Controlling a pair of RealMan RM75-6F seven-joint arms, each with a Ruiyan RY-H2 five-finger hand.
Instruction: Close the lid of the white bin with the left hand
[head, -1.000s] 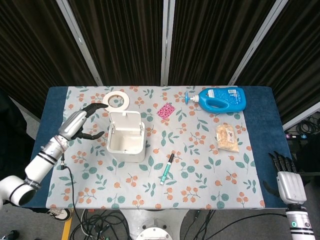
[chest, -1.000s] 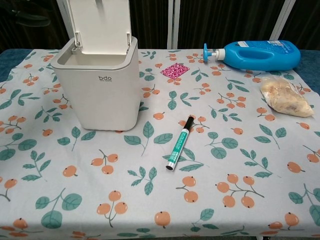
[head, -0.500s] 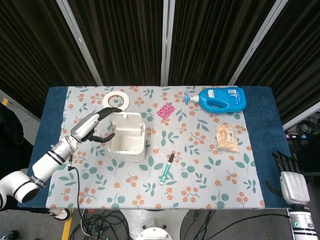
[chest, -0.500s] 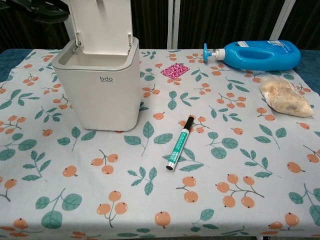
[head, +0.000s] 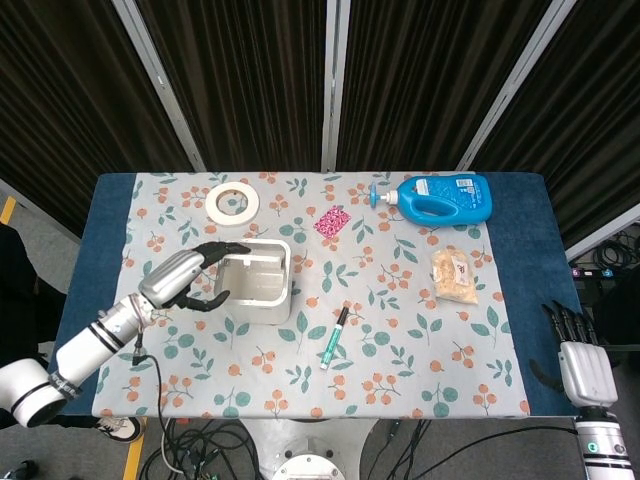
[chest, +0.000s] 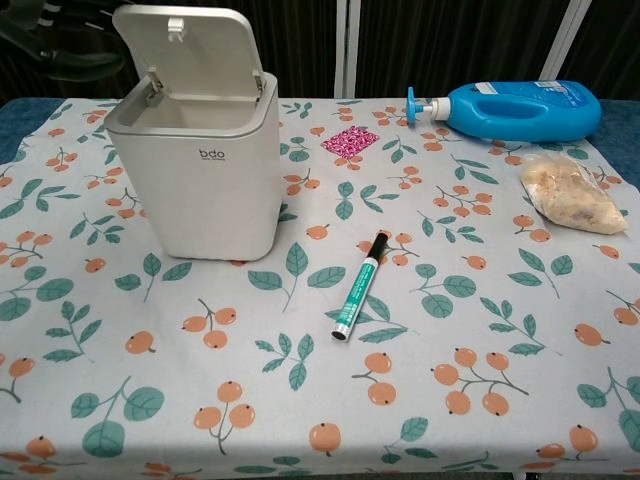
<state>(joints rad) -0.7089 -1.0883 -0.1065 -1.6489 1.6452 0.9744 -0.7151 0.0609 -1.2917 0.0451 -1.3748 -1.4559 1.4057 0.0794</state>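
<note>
Left hand: we see one left hand (head: 190, 277) at the left side of the white bin, fingers spread and curved toward the lid, nothing grasped; whether a fingertip touches the lid we cannot tell
White bin: one white bin (chest: 198, 170) stands upright on the left part of the counter (head: 110, 205), on the patterned cloth
Lid: one lid (chest: 190, 52), hinged at the back rim, tilted forward over the opening and partly down, front edge raised off the rim
Tape ring: one tape ring (head: 233, 202) lies flat behind the bin, apart from it
Pink square: one small pink square (chest: 350, 140) lies flat right of the bin, toward the back
Marker: one green marker (chest: 360, 285) with a black cap lies near the middle, well apart from the bin
Blue bottle: one blue bottle (chest: 518, 108) lies on its side at the back right, pump pointing left
Snack bag: one clear snack bag (chest: 572, 195) lies in front of the bottle
Right hand: one right hand (head: 580, 360) beyond the counter's right front corner, fingers straight, holding nothing
</note>
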